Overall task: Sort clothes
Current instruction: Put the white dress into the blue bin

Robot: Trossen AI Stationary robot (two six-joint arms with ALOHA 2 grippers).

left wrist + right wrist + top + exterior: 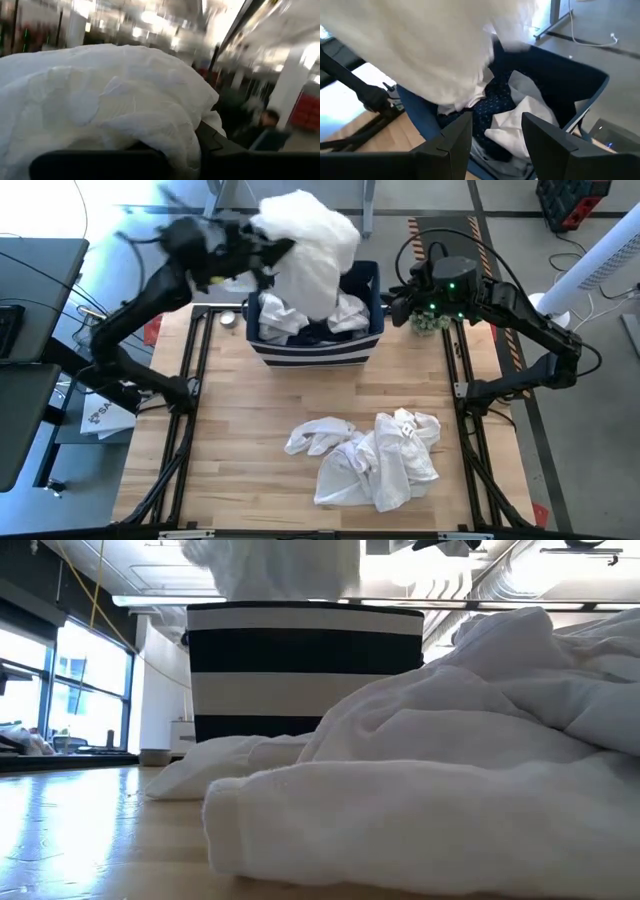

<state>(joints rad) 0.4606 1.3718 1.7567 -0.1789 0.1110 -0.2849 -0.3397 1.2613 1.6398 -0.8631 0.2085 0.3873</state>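
The left gripper (268,255), clamped on a limp white shirt (310,240), holds it above the bin (315,352) at twelve o'clock; grip bunched folds, while the right gripper (496,131) waits open.

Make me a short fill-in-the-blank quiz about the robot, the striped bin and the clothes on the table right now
1. The left gripper holds a ____ garment above the striped bin.
2. The right gripper is near the bin with its fingers ____ and nothing between them.
3. The pile of clothes on the table is all ____ in colour.
4. Inside the bin, a ____ dotted garment lies among white ones.

Missing words: white; open; white; dark navy
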